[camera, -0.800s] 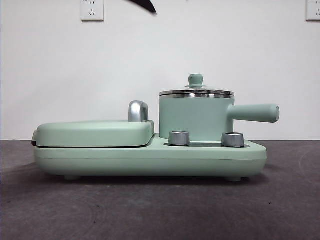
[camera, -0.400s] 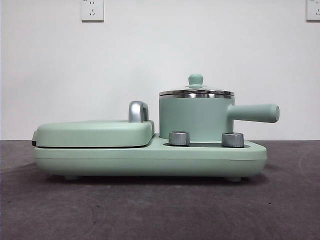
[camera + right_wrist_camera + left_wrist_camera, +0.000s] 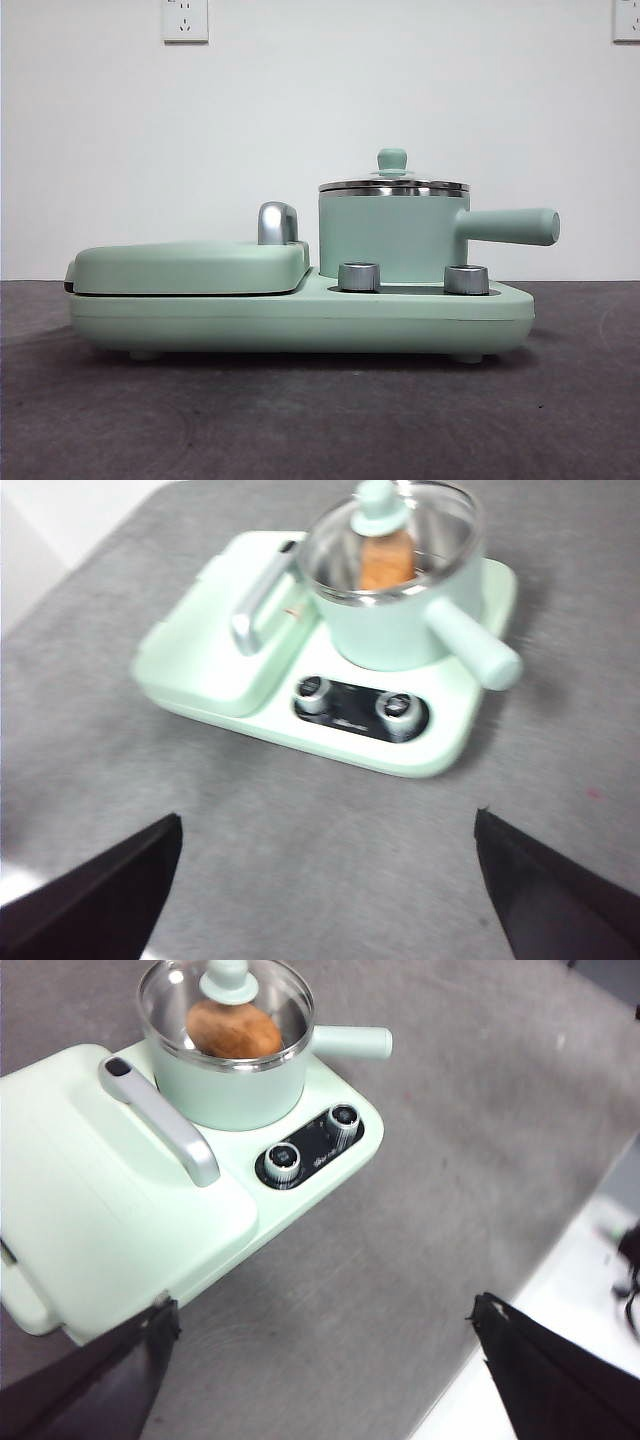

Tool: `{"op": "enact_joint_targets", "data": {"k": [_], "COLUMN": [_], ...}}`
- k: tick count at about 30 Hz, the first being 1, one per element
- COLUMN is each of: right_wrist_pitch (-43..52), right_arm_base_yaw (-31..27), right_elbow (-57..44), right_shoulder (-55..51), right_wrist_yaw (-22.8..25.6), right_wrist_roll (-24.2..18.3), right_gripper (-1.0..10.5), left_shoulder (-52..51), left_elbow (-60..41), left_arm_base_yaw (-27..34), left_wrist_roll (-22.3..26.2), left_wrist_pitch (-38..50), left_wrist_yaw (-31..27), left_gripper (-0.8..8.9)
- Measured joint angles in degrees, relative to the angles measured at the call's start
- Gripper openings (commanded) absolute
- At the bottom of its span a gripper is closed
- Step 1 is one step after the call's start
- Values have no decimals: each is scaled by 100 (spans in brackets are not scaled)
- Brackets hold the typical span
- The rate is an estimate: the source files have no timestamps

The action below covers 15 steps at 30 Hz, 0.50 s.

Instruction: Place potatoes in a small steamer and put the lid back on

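White wall with two sockets backs a dark grey bench, and on that bench sits one mint-green cooker base. Its flat griddle cover, closed, with one chrome handle, takes up one side. On the other side stands the small steamer, upright, its straight side handle pointing away from the griddle. One glass lid rests level on the steamer's steel rim, knob on top. Through the glass both wrist views show one potato lying inside the pot. Two steel dials stand on the base just in front of the pot.

Judging from how things lie, the task looks complete: potato in, lid seated.

Both arms hang high and well apart from the cooker. The left gripper has its jaws spread wide with nothing between them, and so does the right gripper.

Little remains to go wrong. The main risk would be an arm swinging low on its way out and clipping the protruding pot handle or the lid knob, which could turn the pot on its base or tip the lid off its rim. The lid only rests there, so a light knock might shift it.

Count: one cooker, one pot, one lid, one potato, two dials, two sockets.
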Motion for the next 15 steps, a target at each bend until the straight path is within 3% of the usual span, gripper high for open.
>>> {"op": "enact_joint_targets", "data": {"k": [6,9,10,12,13,14,15], "right_wrist_pitch": [105,105,107,105,105,105,105], "right_arm_base_yaw": [0,0,0,0,0,0,0], "right_elbow": [0,0,0,0,0,0,0], "right_shoulder": [13,22,22,22,22,22,22], "right_wrist_yaw": [-595,-743,-791,-804,-802,-802,-802], "right_wrist_roll": [-162,-184,-184,-186,-184,-181,-186], "right_gripper": [464,464,464,427,292,98,-25], "left_shoulder": [-1650,-2011,-2020,-2002,-1985,-1978,-1974], "left_elbow": [-1611,-2094,-2177,-2247,-2247,-2247,-2247], "left_arm_base_yaw": [0,0,0,0,0,0,0], "left_wrist_roll": [-944,-1154,-1182,-1204,-1204,-1200,-1196], "left_wrist_pitch": [1338,1416,1353,1217,1187,1191,1196], "left_wrist_yaw": [2,-4,-4,-7,-4,-4,-9], "left_gripper": [468,458,436,258,37,18,8]}}
